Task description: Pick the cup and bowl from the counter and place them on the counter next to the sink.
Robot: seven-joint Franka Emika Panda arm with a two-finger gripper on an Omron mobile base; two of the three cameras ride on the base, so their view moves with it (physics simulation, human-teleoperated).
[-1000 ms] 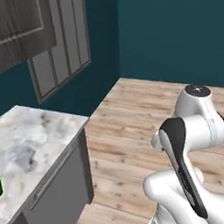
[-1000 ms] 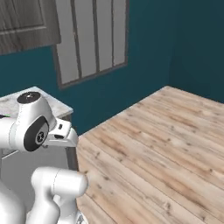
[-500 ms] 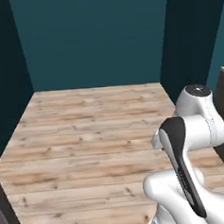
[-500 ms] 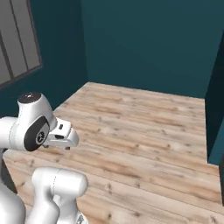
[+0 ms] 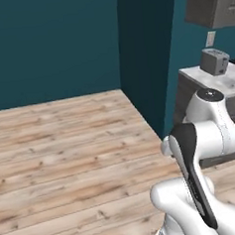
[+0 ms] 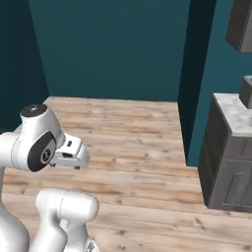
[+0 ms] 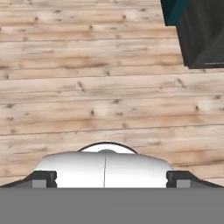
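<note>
The two dark fingers [image 7: 43, 178] sit far apart at the bottom corners of the hand view, with nothing between them. The gripper [image 7: 105, 180] points down at the wood floor [image 7: 87, 87].

The counter [image 5: 221, 80] is at the right side of the left base view. Its top is white and grey stone, and it sits on dark grey cabinets [image 6: 231, 162]. A small grey box [image 5: 214, 61] that looks like a toaster stands on top of it. A dark grey cupboard [image 5: 213, 3] hangs on the wall above.

The floor is made of light brown wood boards with darker lines and knots. The walls [image 6: 108, 47] are dark blue-green. A dark wall corner [image 6: 194, 74] sticks out just beside the counter. The white arm [image 5: 201, 153] is folded up close to the base, well away from the counter.
</note>
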